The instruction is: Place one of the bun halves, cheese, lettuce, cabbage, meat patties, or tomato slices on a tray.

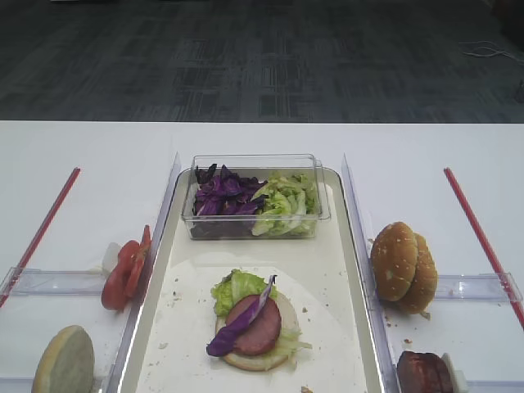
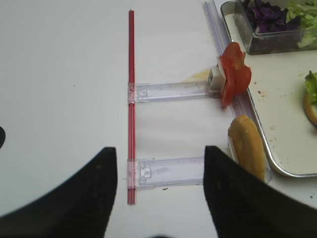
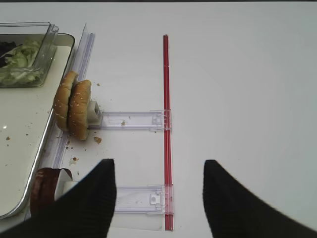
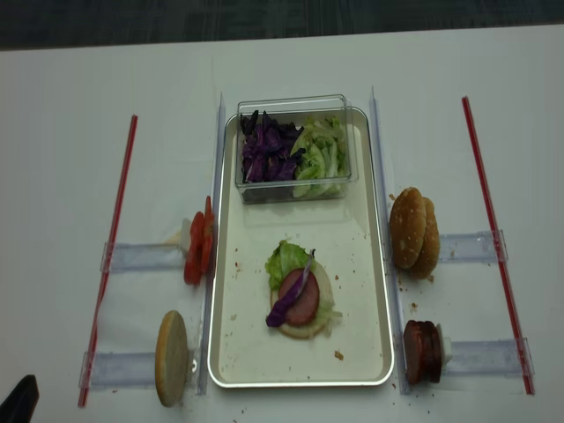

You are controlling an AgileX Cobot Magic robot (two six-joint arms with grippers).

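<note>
You see a long cream tray with a metallic rim [image 1: 352, 246] mid-worktop. On it a tan bun half [image 1: 254, 357] carries pale green lettuce [image 1: 233, 288], a reddish-brown round meat patty [image 1: 260, 324] and a purple cabbage strip [image 1: 237, 329]. Both black grippers, left [image 2: 159, 163] and right [image 3: 158, 174], hover with jaws apart, holding nothing.

The right hand [image 3: 158, 198] shows two dark fingers [image 3: 94, 198] spread wide apart, holding nothing, above the white tabletop [image 3: 247, 89]. Two bun halves [image 3: 74, 109] stand on edge against a clear holder [image 3: 131, 120] beside the tray [image 3: 25, 148]. Meat patties [image 3: 45, 191] stand below them. A red strip [image 3: 167, 114] runs vertically.
</note>
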